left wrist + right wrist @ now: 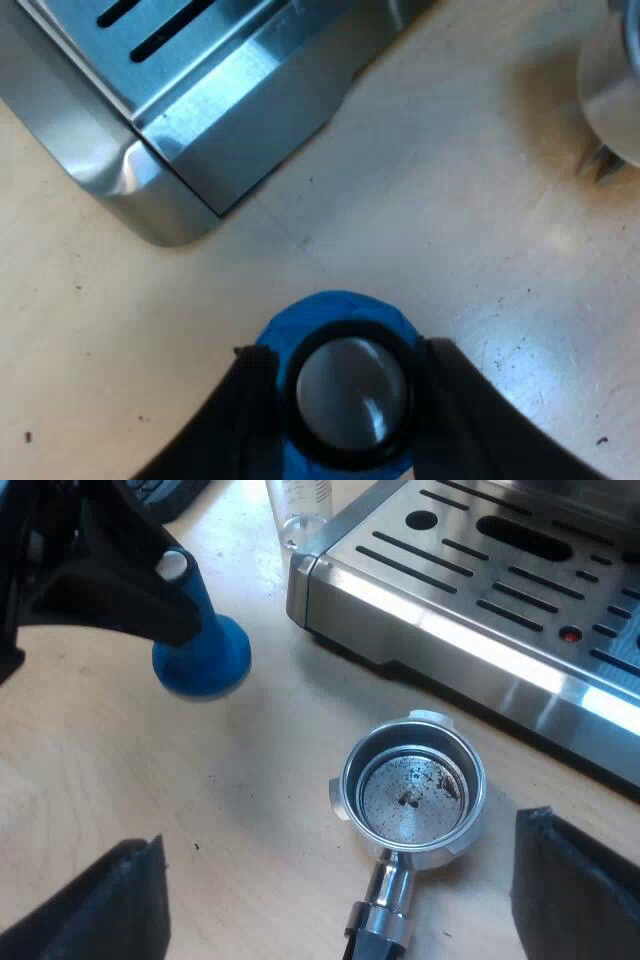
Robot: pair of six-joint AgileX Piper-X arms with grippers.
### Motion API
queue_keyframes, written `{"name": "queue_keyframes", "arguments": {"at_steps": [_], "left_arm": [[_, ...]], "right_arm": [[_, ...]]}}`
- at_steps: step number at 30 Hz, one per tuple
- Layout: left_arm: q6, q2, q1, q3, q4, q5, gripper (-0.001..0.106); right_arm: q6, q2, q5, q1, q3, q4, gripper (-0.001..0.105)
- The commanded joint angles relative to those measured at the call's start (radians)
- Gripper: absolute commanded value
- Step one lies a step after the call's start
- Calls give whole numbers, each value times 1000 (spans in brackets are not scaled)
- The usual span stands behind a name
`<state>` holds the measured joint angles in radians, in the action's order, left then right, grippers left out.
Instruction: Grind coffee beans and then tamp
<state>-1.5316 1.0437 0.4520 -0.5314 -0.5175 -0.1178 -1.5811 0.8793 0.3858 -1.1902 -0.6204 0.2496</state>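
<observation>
Blue tamper [350,390]: clamped upright on surface [480,230] by left claw [347,362]; right claw [335,880] wide open, empty, over holder [413,785]. Holder near-empty; advise grinding before tamping.

I am looking down on a pale, cream-coloured tabletop [450,200] that is carrying scattered dark specks [28,437] and fine scratches [520,355], while soft light is falling on it, raising a faint sheen and laying blurred shadows across the surface.
</observation>
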Motion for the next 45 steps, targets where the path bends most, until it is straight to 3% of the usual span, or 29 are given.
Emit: {"name": "queue_keyframes", "arguments": {"at_steps": [1,12,17,23,26,30,33,38,45], "left_arm": [[6,-1,2,15,43,0,1],[2,173,2,21,127,0,1],[-16,195,2,21,142,-48,1],[-16,194,2,21,142,-51,2],[-16,194,2,21,142,-51,15],[-16,194,2,21,142,-51,49],[-16,194,2,21,142,-51,66],[-16,190,2,18,131,-36,72],[-16,102,2,-20,54,-34,72]], "right_arm": [[-15,-7,-19,-1,-5,-7,71],[-15,-7,-30,-1,-5,-7,71],[-15,-7,-30,-1,-5,-5,71],[-15,-7,-30,-1,-5,-5,71],[-15,-7,-30,-1,-5,-5,71],[-15,-7,-30,-1,-5,-5,71],[-15,-7,-30,-1,-5,-5,71],[-15,-7,-30,-1,-5,-5,71],[-4,-7,-30,-1,-5,17,71]]}}
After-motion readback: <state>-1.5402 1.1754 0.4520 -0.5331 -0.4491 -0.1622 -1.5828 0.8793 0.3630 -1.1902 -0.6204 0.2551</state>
